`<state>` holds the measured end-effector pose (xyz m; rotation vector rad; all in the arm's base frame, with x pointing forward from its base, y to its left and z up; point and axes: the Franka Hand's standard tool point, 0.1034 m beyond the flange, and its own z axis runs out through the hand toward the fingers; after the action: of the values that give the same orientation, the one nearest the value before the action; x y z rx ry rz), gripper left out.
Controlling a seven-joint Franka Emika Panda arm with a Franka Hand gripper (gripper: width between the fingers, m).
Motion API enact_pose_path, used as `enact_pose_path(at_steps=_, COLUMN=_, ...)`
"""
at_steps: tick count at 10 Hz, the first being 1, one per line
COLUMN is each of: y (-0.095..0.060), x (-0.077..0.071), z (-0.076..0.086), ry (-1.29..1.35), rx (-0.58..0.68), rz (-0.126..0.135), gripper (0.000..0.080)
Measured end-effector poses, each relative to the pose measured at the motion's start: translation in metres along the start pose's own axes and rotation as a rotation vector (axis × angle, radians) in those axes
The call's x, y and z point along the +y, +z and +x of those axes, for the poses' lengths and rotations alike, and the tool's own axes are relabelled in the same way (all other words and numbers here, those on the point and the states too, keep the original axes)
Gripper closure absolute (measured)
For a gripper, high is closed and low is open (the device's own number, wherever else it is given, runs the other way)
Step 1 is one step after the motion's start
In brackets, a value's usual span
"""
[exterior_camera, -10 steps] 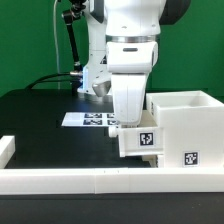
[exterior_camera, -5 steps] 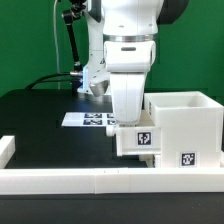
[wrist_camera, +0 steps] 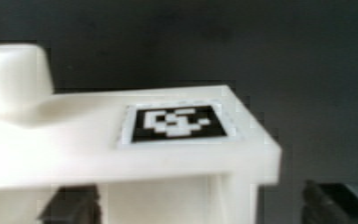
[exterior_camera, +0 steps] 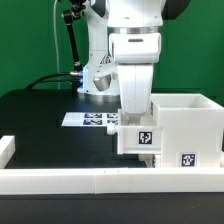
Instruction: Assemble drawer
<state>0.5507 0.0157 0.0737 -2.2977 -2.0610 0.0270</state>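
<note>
Standing on the black table [exterior_camera: 40, 120], a white fence [exterior_camera: 60, 180] runs along the near edge, with the marker board [exterior_camera: 92, 119] lying flat behind the arm. One open-topped white drawer box [exterior_camera: 185, 125] sits at the exterior view's right, upright against the fence, one tag showing on its front. One smaller white drawer [exterior_camera: 140, 140], also tagged, sticks out of the box's left side, directly beneath the gripper [exterior_camera: 135, 122]. The fingers are not clamped on that drawer. The wrist view shows the drawer's tag [wrist_camera: 176, 122] close up.
</note>
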Motion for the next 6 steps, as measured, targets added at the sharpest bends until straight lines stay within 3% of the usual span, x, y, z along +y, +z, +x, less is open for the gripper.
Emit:
enact_pose_path(at_steps=3, y=-0.023, x=0.005, z=-0.014, ry=-0.01, rx=-0.02, rz=-0.01, gripper=0.0152)
enact_pose_path(at_steps=6, y=-0.032, x=0.009, z=-0.053, ry=-0.049, rx=-0.034, rz=-0.003, gripper=0.015)
